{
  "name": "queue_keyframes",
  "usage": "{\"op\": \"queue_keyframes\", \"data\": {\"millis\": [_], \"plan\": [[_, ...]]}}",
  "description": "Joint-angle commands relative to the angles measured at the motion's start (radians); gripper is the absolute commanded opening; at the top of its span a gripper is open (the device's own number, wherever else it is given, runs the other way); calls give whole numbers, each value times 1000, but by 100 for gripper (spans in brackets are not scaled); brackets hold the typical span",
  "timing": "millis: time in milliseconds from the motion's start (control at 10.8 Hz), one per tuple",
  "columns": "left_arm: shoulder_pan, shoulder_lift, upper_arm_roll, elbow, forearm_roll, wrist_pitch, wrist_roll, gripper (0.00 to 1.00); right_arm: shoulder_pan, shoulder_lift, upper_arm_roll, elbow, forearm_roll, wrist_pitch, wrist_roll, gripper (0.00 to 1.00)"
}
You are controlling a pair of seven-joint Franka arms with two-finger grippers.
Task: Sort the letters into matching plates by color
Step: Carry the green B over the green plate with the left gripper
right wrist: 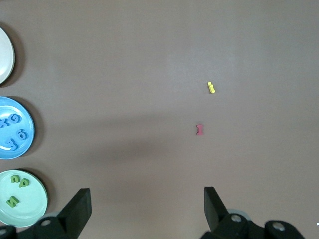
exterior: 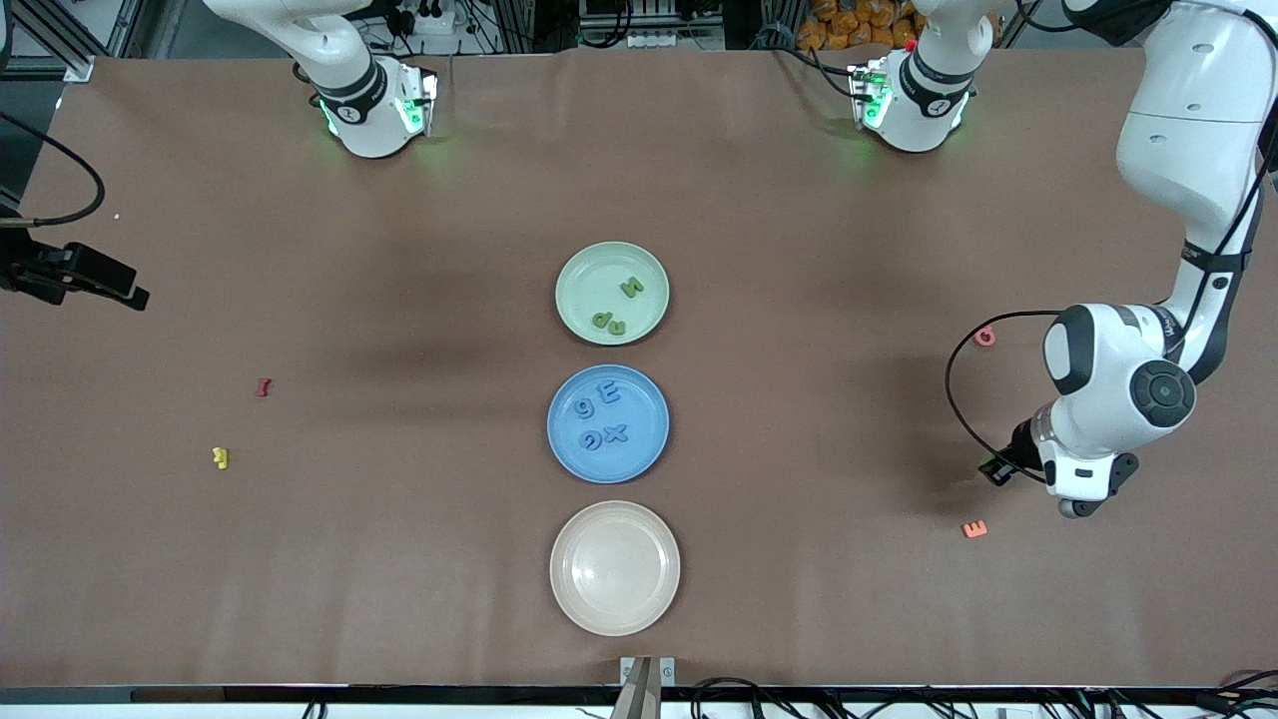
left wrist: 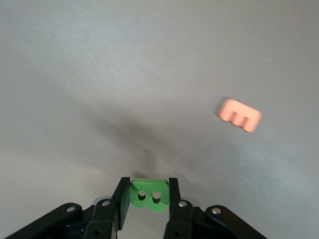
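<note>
Front view: a brown table (exterior: 399, 559) carries three plates in a row at its middle. The green plate (exterior: 574, 320) holds three green letters (exterior: 617, 305); the blue plate (exterior: 569, 464) holds four blue letters (exterior: 600, 414); the beige plate (exterior: 574, 609), nearest the camera, is bare. A red letter (exterior: 263, 386) and a yellow letter (exterior: 221, 457) lie toward the right arm's end, an orange E (exterior: 974, 529) and a pink letter (exterior: 984, 337) toward the left arm's end. The left gripper (exterior: 998, 469) hangs beside the orange E.

Left wrist view: the jaws are clamped flat on a green letter (left wrist: 148, 195), apparently light, soft foam needing little squeeze.

Right wrist view: the right gripper (right wrist: 145, 206), jaws spread and empty, waits high over the table.
</note>
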Motion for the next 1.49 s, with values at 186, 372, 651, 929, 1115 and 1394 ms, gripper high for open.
{"op": "queue_keyframes", "data": {"millis": [186, 372, 651, 929, 1115, 1394], "plan": [[-97, -30, -86, -16, -19, -46, -254, 0, -54, -8, 61, 8, -12, -3, 16, 100], [-189, -36, -86, -14, -19, -48, -383, 0, -86, -8, 98, 12, -15, -3, 17, 100], [-342, -42, -86, -14, -19, -65, -585, 0, -86, -8, 98, 18, -13, 0, 17, 100], [-470, -31, -86, -3, -18, -70, -711, 0, -82, -2, 98, 31, -12, 0, 19, 100], [-554, -30, -86, 12, -21, -83, -809, 0, -85, 0, 98, 31, -15, 4, 14, 100], [-680, -30, -86, 14, -23, -109, -923, 0, -88, -2, 94, 21, -15, 9, 6, 100]]}}
